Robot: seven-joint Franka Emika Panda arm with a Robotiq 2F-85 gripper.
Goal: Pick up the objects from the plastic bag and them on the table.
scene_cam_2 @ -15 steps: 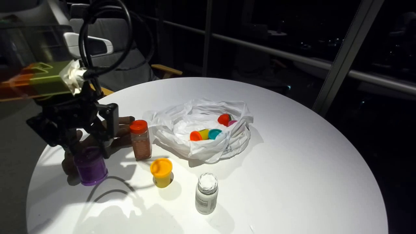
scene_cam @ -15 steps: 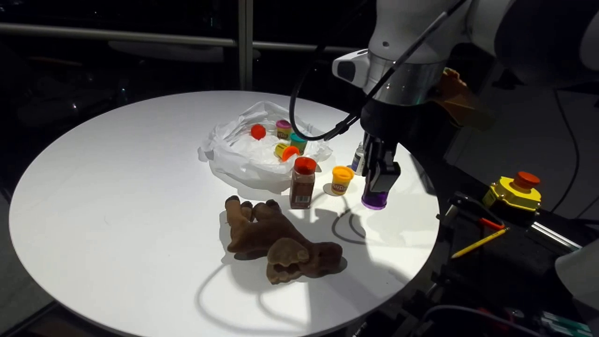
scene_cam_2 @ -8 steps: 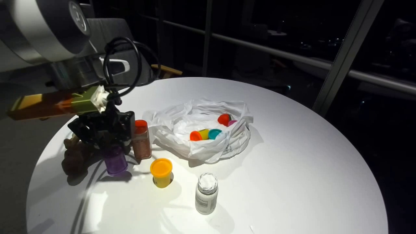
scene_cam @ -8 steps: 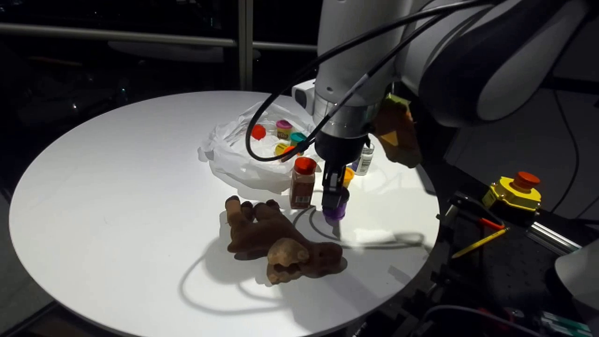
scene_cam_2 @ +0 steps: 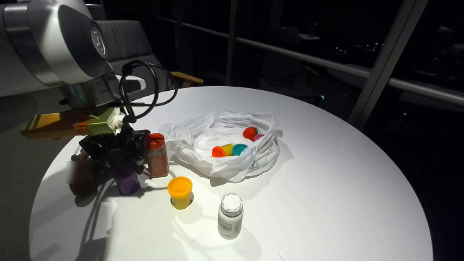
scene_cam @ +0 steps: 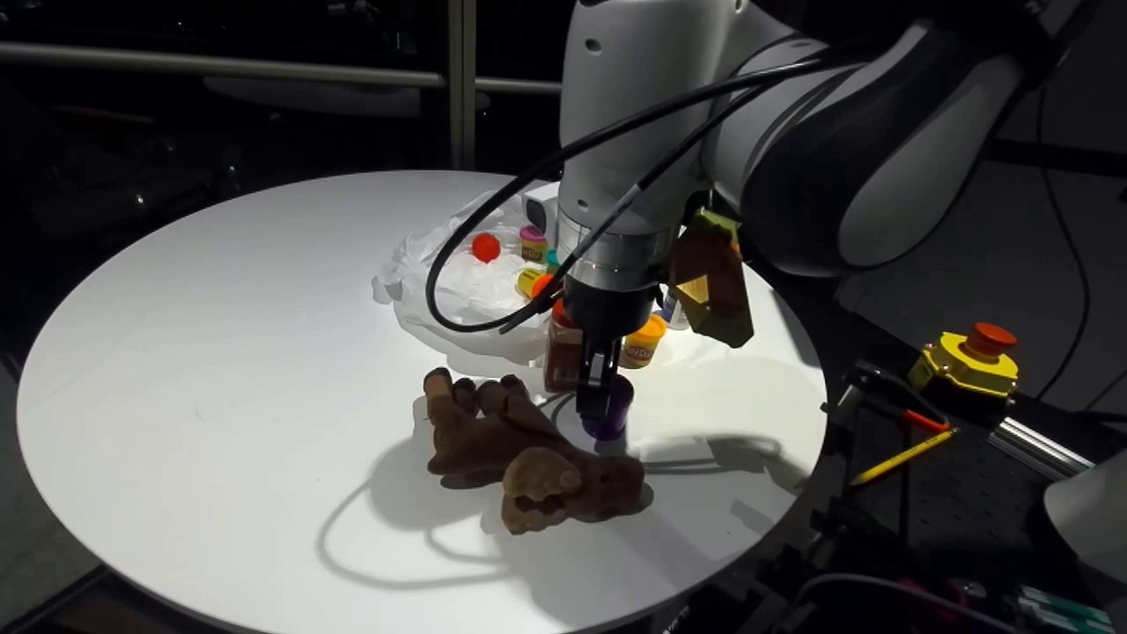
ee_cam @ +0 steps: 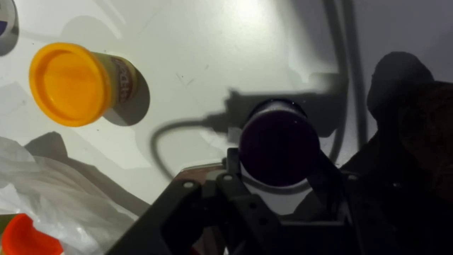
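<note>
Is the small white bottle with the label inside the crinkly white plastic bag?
No: in an exterior view, the small white bottle stands upright on the round white table, outside the crinkly white plastic bag.

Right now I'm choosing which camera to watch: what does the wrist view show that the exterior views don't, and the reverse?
Only the wrist view: the round top of the purple cup, face-on.
Only the exterior views: the arm, a teal lid and a pink lid in the plastic bag.
Both: that cup, the upright yellow tub, the bag and the brown plush toy.
</note>
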